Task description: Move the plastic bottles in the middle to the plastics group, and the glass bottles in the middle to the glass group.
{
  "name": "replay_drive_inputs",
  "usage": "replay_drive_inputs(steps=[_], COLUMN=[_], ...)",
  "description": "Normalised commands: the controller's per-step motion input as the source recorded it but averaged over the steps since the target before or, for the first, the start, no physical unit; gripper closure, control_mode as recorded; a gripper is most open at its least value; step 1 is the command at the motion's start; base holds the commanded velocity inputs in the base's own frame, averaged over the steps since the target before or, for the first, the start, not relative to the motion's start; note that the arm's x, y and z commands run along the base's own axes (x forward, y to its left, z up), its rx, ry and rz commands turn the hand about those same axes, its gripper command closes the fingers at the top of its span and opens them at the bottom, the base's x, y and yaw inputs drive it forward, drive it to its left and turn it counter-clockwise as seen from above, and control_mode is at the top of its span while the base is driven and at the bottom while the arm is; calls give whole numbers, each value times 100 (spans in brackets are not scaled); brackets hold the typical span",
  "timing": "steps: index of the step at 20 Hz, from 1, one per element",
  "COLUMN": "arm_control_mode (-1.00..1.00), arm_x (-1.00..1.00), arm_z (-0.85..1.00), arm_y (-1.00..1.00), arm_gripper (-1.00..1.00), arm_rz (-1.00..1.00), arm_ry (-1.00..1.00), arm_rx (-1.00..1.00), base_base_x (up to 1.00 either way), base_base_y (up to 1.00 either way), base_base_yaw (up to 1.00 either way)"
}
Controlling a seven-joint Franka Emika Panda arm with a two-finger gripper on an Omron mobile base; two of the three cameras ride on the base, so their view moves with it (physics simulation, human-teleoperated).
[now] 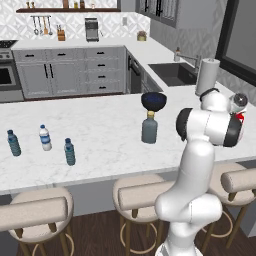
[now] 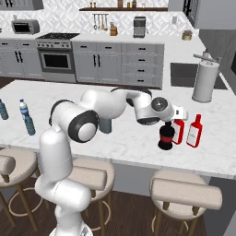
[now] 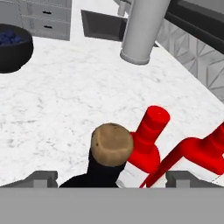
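On the marble worktop [image 1: 100, 130], going left to right in the left base view, stand a teal-blue water bottle [image 1: 13, 143], a clear-white water bottle with a blue label [image 1: 45, 138] and a bluish translucent water bottle [image 1: 69, 152] just right of that pair. Farther right stands the grey-blue stout bottle with a tan cap [image 1: 149, 128], with a dark blue bowl [image 1: 154, 101] just behind it. In the right base view the black round-bellied bottle [image 2: 166, 136] stands upright touching the nearer of two red bottles [image 2: 179, 131], the second red bottle [image 2: 195, 131] beside it, the paper-towel roll [image 2: 205, 81] behind. The end effector [image 3: 111, 178] hangs over the black bottle's cork, its fingers [image 3: 42, 178] spread wide, gripping nothing.
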Motion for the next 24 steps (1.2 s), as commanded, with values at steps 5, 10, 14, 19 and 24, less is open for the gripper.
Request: replay_drive_inputs(steps=[5, 10, 14, 19, 24], arm_control_mode=[-100, -100, -100, -100, -100], arm_x=[-25, -20, -9, -1, 2], arm_z=[43, 51, 57, 72, 79], arm_y=[0, 15, 24, 37, 47], arm_gripper=[-100, -100, -100, -100, -100], arm_rz=[-3, -3, 0, -1, -4], arm_ry=[0, 2, 8, 12, 15], arm_rx=[-6, -23, -28, -15, -8], base_base_x=[0, 0, 0, 0, 0], base_base_y=[0, 0, 0, 0, 0], base_base_yaw=[0, 0, 0, 0, 0])
